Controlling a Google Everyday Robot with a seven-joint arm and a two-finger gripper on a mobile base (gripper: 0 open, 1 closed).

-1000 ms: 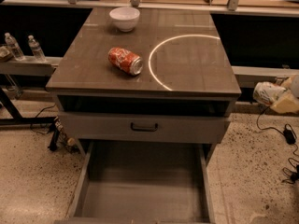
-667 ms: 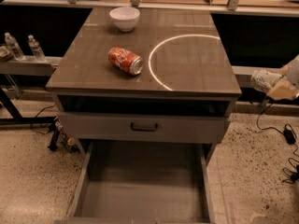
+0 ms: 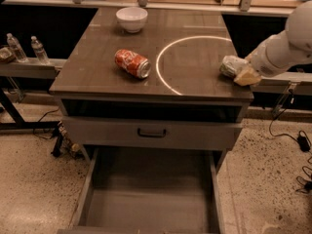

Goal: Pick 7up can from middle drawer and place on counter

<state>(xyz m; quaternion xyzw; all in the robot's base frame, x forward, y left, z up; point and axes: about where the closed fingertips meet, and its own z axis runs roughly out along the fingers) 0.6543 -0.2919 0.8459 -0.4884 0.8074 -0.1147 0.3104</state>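
The 7up can [image 3: 227, 66], pale green with a silver end, is held on its side in my gripper [image 3: 237, 72], just over the right edge of the counter [image 3: 195, 67] beside the white circle line. I cannot tell if the can touches the top. My white arm comes in from the upper right. The gripper is shut on the can. The middle drawer [image 3: 146, 206] stands pulled out at the bottom, its grey floor bare.
A red-orange can [image 3: 132, 63] lies on its side left of the circle. A white bowl [image 3: 131, 19] sits at the counter's back. Two water bottles [image 3: 14, 47] stand on the left ledge. A shut drawer front with a dark handle [image 3: 151, 132] is above the open drawer. Cables [image 3: 302, 145] lie on the floor at right.
My gripper has moved left and up with the can, from beside the cabinet's right side to over the counter's right edge.
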